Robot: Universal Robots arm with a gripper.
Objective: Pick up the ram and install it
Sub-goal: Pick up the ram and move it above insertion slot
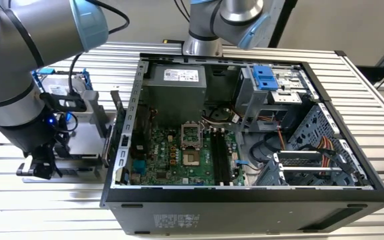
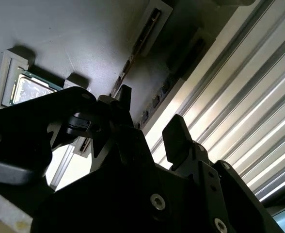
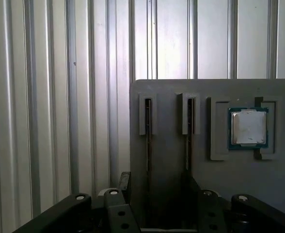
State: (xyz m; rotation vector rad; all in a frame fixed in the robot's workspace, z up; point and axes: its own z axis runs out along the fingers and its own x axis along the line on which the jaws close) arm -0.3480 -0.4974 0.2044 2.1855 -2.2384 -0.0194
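Observation:
Two rams stand on edge in slots of a grey holder plate [image 3: 166, 97]. One ram [image 3: 148, 145] [image 2: 165, 87] lies farther from the processor chip [image 3: 249, 127] [image 2: 28, 87]. The other ram [image 3: 188, 141] [image 2: 145, 39] is closer to the chip. My gripper [image 3: 157, 182] [image 2: 151, 114] is open, its two fingers standing either side of the farther ram without touching it. One finger [image 2: 125, 97] is close to the nearer ram. In the exterior view the gripper [image 1: 42, 167] hangs low over the holder at the view's left, beside the computer case.
The open computer case [image 1: 245, 200] lies on the ribbed metal table [image 1: 372, 90], motherboard [image 1: 178, 155] facing up with long black memory slots [image 1: 219, 157]. A hard drive in a blue frame [image 1: 62, 82] stands behind the holder. A second arm's base [image 1: 202, 45] rises behind the case.

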